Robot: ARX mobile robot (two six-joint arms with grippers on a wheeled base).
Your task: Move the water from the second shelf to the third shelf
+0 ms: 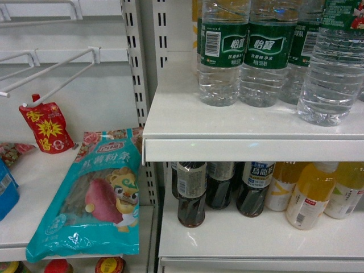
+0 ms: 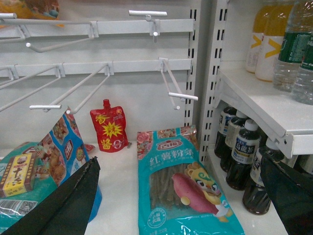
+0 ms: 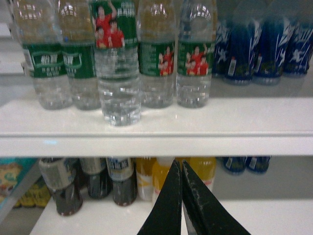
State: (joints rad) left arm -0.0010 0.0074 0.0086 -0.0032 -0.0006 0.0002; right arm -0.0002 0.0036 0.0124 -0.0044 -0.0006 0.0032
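1. From the head camera, what I have closest is a teal noodle packet (image 1: 91,199) at about 7 o'clock, lying on the left shelf (image 1: 34,187). Neither pincer shows here.
2. At 1 o'clock the water bottles (image 1: 267,51) stand in a group on the upper shelf (image 1: 250,136); one bottle (image 1: 333,62) sits forward of the others, near the edge at 2 o'clock. Dark drink bottles (image 1: 191,193) and yellow ones (image 1: 310,196) fill the shelf below.
3. On the left wrist camera, the left pincer (image 2: 181,196) is spread wide, dark fingers (image 2: 63,205) at 7 and 4 o'clock, holding nothing.
4. On the right wrist camera, the right pincer (image 3: 182,196) at 6 o'clock is pressed together and empty, below the shelf edge. The forward water bottle (image 3: 117,63) stands at 11 o'clock.
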